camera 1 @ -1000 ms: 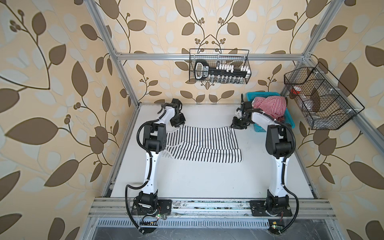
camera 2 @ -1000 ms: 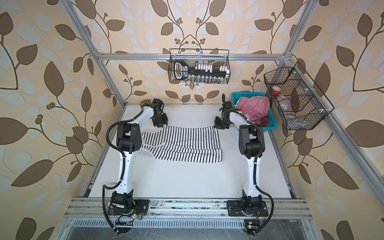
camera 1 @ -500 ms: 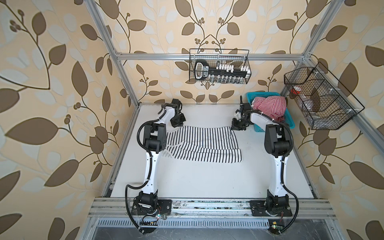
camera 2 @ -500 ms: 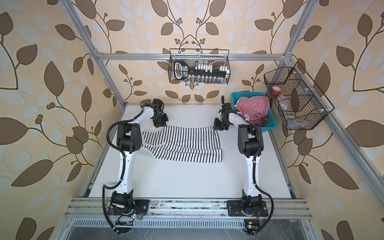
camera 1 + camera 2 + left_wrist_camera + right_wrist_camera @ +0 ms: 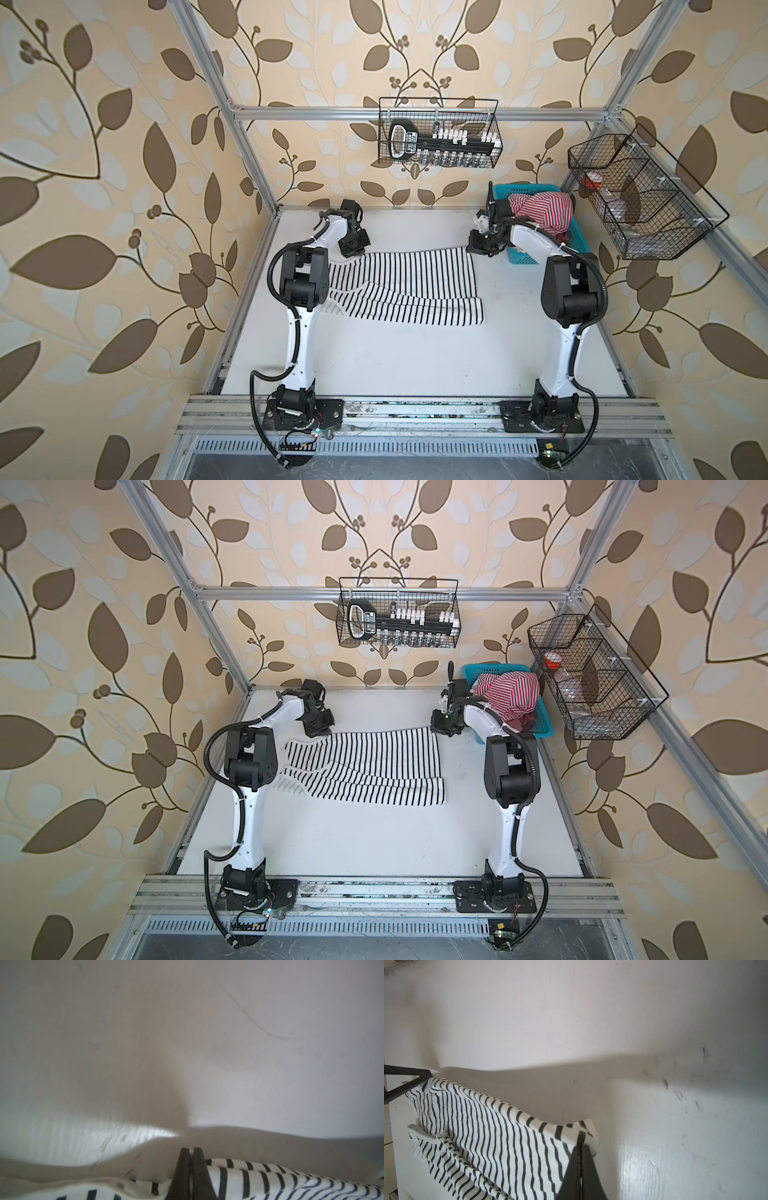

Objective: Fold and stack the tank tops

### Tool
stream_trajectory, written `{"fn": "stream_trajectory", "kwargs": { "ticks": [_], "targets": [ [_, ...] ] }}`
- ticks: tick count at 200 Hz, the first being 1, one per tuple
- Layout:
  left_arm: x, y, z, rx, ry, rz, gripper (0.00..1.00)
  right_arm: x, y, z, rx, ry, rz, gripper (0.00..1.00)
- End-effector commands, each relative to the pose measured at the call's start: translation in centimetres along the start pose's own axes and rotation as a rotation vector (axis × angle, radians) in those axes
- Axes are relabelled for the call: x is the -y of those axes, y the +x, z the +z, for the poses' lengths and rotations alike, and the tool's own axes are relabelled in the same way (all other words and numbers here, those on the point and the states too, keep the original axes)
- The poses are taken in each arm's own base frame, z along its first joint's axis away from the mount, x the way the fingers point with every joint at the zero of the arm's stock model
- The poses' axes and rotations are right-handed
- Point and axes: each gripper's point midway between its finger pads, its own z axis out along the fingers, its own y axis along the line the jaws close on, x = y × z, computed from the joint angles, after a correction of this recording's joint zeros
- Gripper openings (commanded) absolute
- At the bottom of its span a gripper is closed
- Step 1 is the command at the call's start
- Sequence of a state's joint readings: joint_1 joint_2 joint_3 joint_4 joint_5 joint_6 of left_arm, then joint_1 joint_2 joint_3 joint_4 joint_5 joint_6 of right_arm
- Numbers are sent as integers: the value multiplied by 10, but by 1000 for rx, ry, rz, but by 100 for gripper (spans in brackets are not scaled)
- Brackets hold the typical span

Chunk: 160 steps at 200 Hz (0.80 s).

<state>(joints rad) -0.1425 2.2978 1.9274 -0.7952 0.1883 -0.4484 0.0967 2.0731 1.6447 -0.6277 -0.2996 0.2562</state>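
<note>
left claw (image 5: 353, 250), right claw (image 5: 479, 246) clamped on far edge of black-striped tank top (image 5: 415, 282); you lift the right higher than the left, edge taut.

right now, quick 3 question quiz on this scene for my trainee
1. True or false: the red-striped tank top lies folded on the black-striped tank top.
2. The left gripper is: A) open, holding nothing; B) shut on the black-striped tank top; C) shut on the red-striped tank top.
3. What does the right gripper pinch?

Key:
1. False. It sits bunched in the blue basket.
2. B.
3. A far corner of the black-striped tank top.
</note>
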Motion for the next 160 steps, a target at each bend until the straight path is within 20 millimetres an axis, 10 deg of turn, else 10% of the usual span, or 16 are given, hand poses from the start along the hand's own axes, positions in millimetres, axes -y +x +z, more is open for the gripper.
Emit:
{"fn": "stream_trajectory", "kwargs": {
  "ticks": [1,160],
  "targets": [
    [14,-4,-42,69,56,43,0,10,17,-4,-22,40,-25,0],
    [-21,64,-43,16,-56,59,0,22,105,-32,-72,95,-35,0]
  ]
}}
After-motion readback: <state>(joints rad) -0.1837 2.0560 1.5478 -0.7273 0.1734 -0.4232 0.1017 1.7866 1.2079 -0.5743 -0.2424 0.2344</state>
